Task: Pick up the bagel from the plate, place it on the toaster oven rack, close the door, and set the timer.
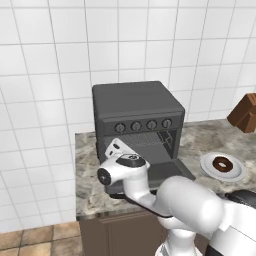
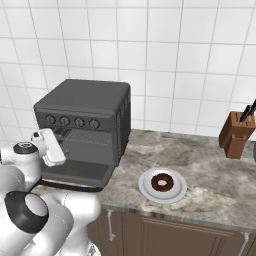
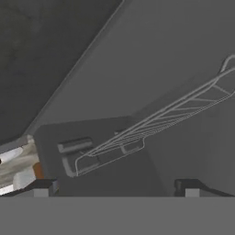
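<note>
The dark brown bagel [image 1: 222, 164] [image 2: 162, 182] lies in the middle of the white plate [image 1: 206, 165] [image 2: 146, 189], on the counter to the right of the toaster oven [image 1: 137, 102] [image 2: 82, 102]. The oven's door [image 1: 167, 172] [image 2: 75, 172] hangs dropped open in front. Inside, the grey wire rack [image 1: 150, 138] [image 3: 160, 118] is bare. My gripper [image 3: 117, 187] is open with nothing between its fingertips [image 3: 43, 186], and it looks into the oven cavity at the rack. Its white hand [image 1: 116, 148] [image 2: 50, 146] hovers at the left front of the oven mouth, far from the plate.
A brown wooden knife block [image 1: 245, 114] [image 2: 234, 134] stands at the back right of the marble counter [image 1: 200, 137] [image 2: 215, 185]. Four knobs [image 1: 143, 125] [image 2: 72, 121] run along the oven's front above the opening. A tiled wall rises behind.
</note>
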Motion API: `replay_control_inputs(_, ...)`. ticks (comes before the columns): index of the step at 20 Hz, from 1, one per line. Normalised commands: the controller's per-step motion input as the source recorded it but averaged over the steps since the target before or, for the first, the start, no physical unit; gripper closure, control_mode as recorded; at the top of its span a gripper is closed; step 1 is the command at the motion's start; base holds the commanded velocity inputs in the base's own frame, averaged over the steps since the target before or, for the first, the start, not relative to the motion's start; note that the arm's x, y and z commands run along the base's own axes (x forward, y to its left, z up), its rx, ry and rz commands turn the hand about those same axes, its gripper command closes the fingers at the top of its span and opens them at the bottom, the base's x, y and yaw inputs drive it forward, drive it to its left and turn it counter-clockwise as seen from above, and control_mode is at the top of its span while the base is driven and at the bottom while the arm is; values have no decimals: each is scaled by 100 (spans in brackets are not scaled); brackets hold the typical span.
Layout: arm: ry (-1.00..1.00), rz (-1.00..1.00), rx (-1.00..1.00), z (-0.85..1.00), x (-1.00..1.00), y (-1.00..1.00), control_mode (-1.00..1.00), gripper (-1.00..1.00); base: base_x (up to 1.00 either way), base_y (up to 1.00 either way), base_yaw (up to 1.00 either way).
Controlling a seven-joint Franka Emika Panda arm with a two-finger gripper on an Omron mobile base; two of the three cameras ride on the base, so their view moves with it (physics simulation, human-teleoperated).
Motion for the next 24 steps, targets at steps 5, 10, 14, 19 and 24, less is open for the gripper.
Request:
replay_control_inputs(5, 0, 11, 0, -1, 15, 0, -100, -100, 0, 0, 0)
replay_control_inputs(10, 5, 8, 0, -18, 18, 0, -100, -100, 0, 0, 0)
replay_control_inputs(14, 5, 6, 1, -20, 20, 0, -100, -100, 0, 0, 0)
replay_control_inputs(19, 2, 5, 3, -9, 21, 4, -100, -100, 0, 0, 0)
replay_control_inputs(24, 0, 4, 5, 0, 18, 12, -100, -100, 0, 0, 0)
